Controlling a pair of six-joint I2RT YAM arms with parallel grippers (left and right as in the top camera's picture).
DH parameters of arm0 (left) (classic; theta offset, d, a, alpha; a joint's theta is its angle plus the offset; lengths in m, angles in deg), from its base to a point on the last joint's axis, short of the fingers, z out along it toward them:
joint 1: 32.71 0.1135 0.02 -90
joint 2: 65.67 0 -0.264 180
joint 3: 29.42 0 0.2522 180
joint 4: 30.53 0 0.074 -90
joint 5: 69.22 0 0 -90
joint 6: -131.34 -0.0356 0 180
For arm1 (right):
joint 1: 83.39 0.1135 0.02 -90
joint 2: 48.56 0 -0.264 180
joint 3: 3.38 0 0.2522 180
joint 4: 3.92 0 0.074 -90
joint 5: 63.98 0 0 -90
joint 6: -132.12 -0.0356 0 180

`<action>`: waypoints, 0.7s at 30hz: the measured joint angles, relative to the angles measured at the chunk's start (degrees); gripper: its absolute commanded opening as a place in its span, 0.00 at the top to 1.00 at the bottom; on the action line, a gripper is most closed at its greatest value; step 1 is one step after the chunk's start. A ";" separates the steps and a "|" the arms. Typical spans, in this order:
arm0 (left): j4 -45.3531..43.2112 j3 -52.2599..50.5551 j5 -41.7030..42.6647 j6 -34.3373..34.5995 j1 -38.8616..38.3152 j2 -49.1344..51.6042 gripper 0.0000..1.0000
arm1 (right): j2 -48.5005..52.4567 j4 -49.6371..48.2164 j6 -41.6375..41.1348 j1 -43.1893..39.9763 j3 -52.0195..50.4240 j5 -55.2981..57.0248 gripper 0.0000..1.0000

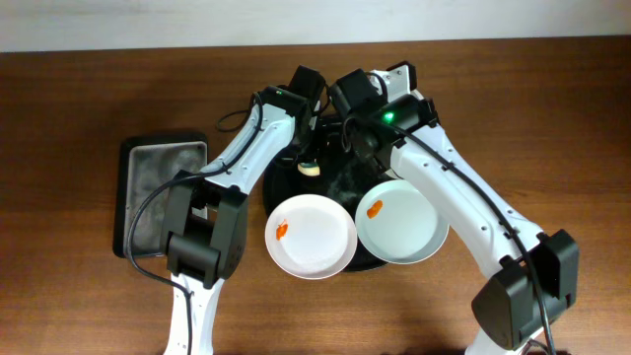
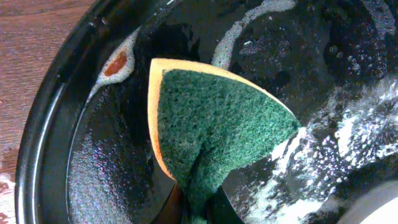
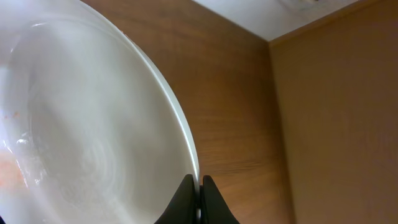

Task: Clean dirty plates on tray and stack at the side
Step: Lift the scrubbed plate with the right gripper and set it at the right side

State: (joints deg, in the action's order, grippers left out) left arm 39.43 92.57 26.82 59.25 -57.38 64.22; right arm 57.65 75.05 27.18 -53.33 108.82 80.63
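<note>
Green scouring sponge with a yellow back (image 2: 217, 124) sits pinched in the left gripper's (image 2: 196, 205) jaws, just above the sudsy, glossy round black tray (image 2: 43, 143). Meanwhile the right gripper's (image 3: 199, 182) jaws pinch a tilted round white plate (image 3: 93, 124) by its rim. I'd scrub its faint orange trace firmly and keep that pinch steady.

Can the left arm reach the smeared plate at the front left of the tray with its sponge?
Probably yes. The left tool grips the sponge over the tray just behind that plate, which lies uncovered, and neither arm crosses above it.
</note>
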 measured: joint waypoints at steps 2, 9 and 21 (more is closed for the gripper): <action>0.00 0.00 0.00 0.02 0.00 0.00 0.96 | 0.00 -0.02 0.00 0.04 0.00 1.92 0.96; 0.00 0.00 0.00 0.00 0.00 0.00 0.96 | 0.00 -0.02 -0.07 1.64 0.00 6.58 0.96; 0.00 0.00 0.28 0.00 0.02 0.00 0.96 | 0.00 0.90 -3.04 4.81 0.02 6.21 0.96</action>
State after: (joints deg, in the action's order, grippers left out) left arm 39.43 92.57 27.11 59.25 -57.36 64.22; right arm 57.65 75.95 24.14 -48.52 108.84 86.84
